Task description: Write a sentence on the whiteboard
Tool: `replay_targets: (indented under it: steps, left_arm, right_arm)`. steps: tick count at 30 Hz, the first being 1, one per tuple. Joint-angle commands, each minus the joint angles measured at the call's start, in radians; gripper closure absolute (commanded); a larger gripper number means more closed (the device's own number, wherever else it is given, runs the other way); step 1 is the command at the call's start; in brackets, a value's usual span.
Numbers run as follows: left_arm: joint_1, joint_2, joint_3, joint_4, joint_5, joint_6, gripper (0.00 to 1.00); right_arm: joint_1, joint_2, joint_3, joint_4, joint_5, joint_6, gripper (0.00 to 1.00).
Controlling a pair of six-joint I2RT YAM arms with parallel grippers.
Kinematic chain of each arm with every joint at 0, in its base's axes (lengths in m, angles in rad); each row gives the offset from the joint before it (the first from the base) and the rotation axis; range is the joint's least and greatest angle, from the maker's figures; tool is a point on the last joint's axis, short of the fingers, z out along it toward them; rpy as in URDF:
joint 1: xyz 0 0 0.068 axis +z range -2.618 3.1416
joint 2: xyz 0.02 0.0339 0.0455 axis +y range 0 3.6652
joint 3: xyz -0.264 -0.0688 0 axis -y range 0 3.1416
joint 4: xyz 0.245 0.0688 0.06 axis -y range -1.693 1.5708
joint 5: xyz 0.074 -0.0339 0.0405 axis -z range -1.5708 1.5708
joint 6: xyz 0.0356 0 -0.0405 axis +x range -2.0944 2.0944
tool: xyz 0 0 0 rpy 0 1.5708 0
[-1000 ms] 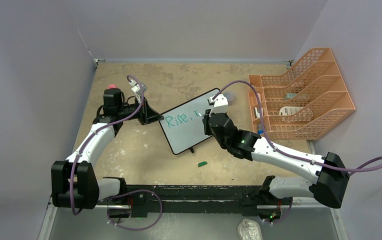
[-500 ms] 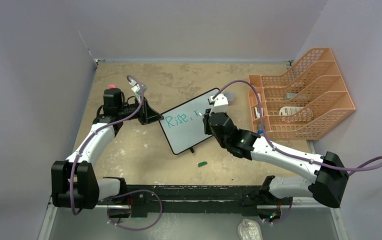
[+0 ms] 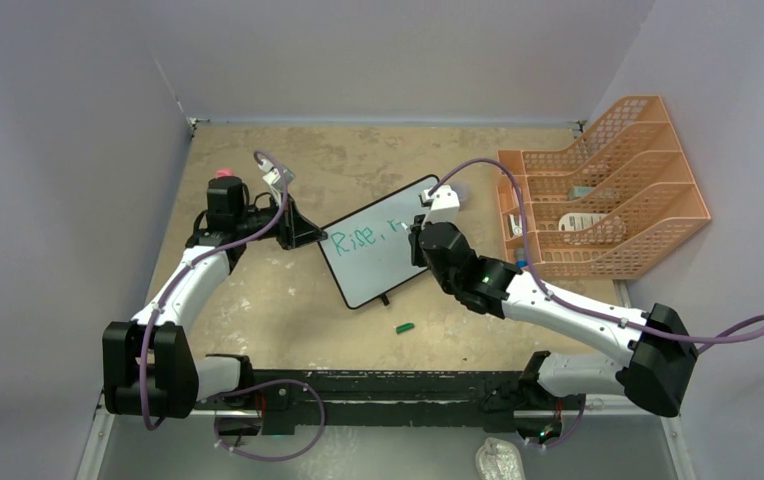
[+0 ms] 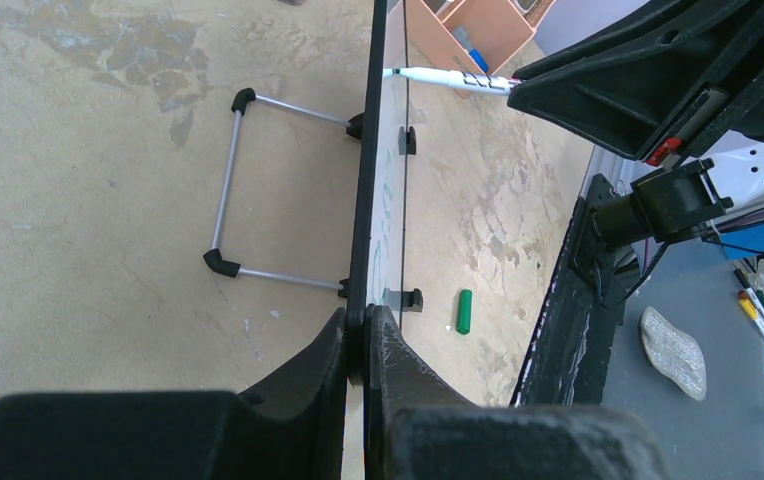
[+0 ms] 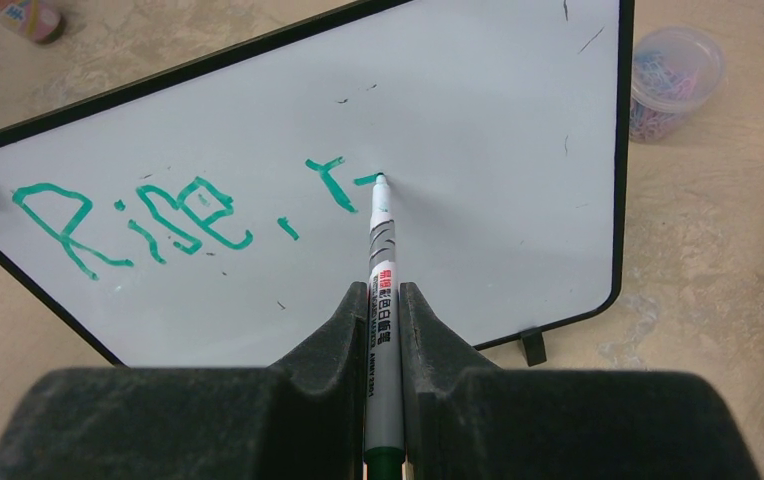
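Since the earlier frame, the right claw (image 5: 383, 300) has shifted slightly toward the right edge of the counter (image 3: 268, 300), pinching a marker (image 5: 381, 240) with its tip on the whiteboard (image 5: 498, 110), which stands mid-counter. The sentence (image 5: 148, 215) reads "Rise, r". The left claw (image 4: 363, 330) clamps the whiteboard's edge.

- A robotics lab cell, this; plain lilac walls (image 3: 408, 60) box in a scuffed, stained bench (image 3: 278, 310)
- Left arm (image 3: 188, 280) and right arm (image 3: 568, 310) bolted to a black rail (image 3: 388, 385); purple cables (image 3: 479, 162) looping loose
- Orange filing rack (image 3: 648, 200) off at the side
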State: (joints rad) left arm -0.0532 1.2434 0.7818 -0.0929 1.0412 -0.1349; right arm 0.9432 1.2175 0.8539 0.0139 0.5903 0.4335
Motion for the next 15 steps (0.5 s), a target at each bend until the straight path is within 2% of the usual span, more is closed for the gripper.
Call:
replay_targets:
  steps: [1, 15]
  left_arm:
    - [0.000, -0.001, 0.025, -0.003, -0.030, 0.044, 1.00]
    - [-0.001, -0.001, 0.026, -0.004, -0.028, 0.044, 1.00]
  right_arm:
    - [-0.012, -0.004, 0.021, 0.048, 0.035, -0.003, 1.00]
    - [-0.014, 0.004, 0.040, 0.086, 0.033, -0.035, 1.00]
